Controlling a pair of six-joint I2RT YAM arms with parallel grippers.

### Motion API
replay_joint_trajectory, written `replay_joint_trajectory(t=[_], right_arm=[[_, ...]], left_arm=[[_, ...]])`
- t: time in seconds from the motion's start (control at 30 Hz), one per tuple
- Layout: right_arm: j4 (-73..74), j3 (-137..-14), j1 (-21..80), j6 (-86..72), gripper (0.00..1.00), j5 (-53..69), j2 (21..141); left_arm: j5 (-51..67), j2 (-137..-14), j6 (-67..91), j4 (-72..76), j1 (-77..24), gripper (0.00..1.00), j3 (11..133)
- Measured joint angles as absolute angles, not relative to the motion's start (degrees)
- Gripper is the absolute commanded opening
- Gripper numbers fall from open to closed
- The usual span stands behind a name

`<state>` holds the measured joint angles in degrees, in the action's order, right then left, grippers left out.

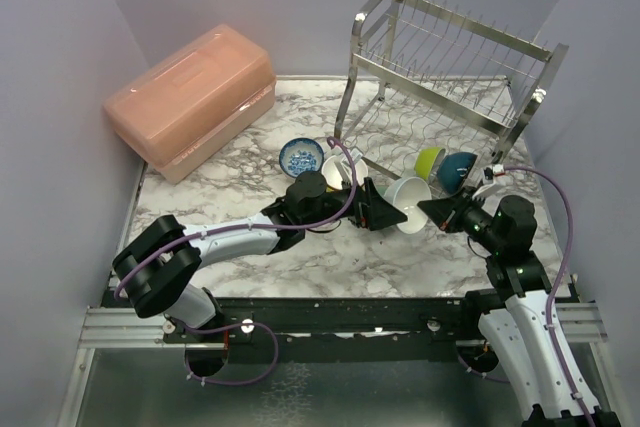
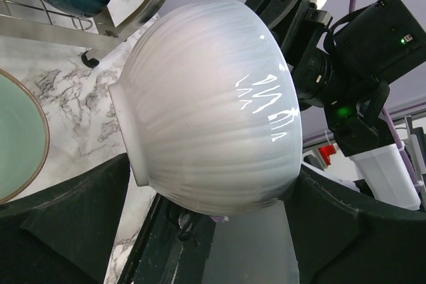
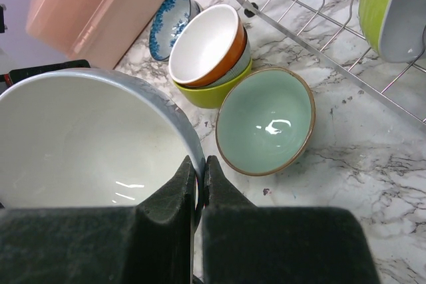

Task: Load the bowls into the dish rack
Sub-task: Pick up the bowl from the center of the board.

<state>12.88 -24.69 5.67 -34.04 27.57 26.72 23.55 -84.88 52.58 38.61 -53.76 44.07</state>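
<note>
While the white ribbed bowl (image 2: 213, 104) hung on its side over the marble counter (image 1: 250, 187), just in front of the dish rack (image 1: 450, 57), only the right arm had hold of it. The right gripper (image 3: 200, 167) was pinched shut on its rim. The left gripper (image 1: 390, 209) stood wide, its pads not yet closed on opposite sides of the bowl's wall. This looked like a handover. Only one grip should let go, and only once the other was firm, since glazed ribs slip. The bowl should then go rim-first into a free slot on the lower tier beside the teal bowl (image 1: 460, 169) and lime bowl (image 1: 430, 160), clear of the mint green bowl (image 3: 266, 121) below.
</note>
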Motion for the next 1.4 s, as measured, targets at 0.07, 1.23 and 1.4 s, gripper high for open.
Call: replay_joint_trajectory(t=[0.07, 1.23, 1.4], right_arm=[[12.82, -24.69, 5.67, -34.04, 0.00, 27.94, 26.74], [10.33, -25.69, 5.67, -35.99, 1.00, 27.24, 28.45], [10.37, -26.28, 5.67, -35.64, 1.00, 27.20, 28.27]], left_arm=[[23.51, -84.88, 52.42, 38.63, -53.76, 0.93, 44.16], [21.06, -85.30, 50.96, 37.21, -53.60, 0.00, 43.94], [19.49, -84.93, 50.96, 37.12, -53.19, 0.00, 41.74]])
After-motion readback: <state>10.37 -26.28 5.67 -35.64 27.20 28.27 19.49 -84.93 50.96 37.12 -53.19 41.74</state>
